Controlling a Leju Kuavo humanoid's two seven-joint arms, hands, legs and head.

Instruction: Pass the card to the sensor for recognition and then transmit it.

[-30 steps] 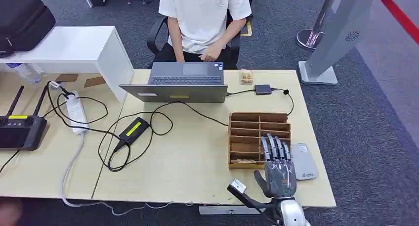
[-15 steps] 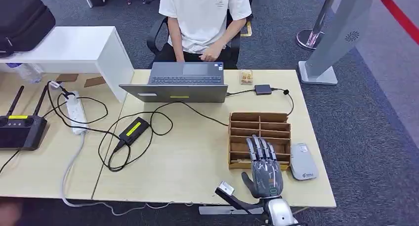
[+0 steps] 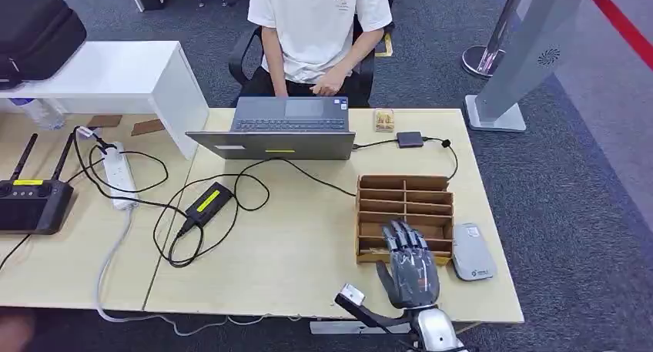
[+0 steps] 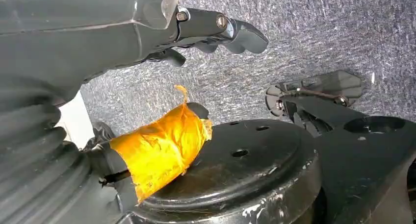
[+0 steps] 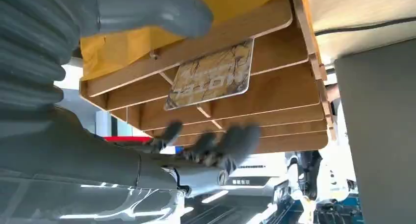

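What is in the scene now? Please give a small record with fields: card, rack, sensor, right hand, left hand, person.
card: yellow patterned card lying in a slot of the rack
rack: wooden slotted rack on the table
sensor: grey flat device beside the rack
right hand: right hand over the rack's near slots, fingers apart, holding nothing
left hand: left hand hanging above the carpet, holding nothing
person: seated person behind the laptop

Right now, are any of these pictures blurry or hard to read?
Head view: evenly lit and sharp. Right wrist view: the right hand has smeared, blurred fingers, yet the card in the wooden rack reads clearly. Left wrist view: sharp, brightly lit.
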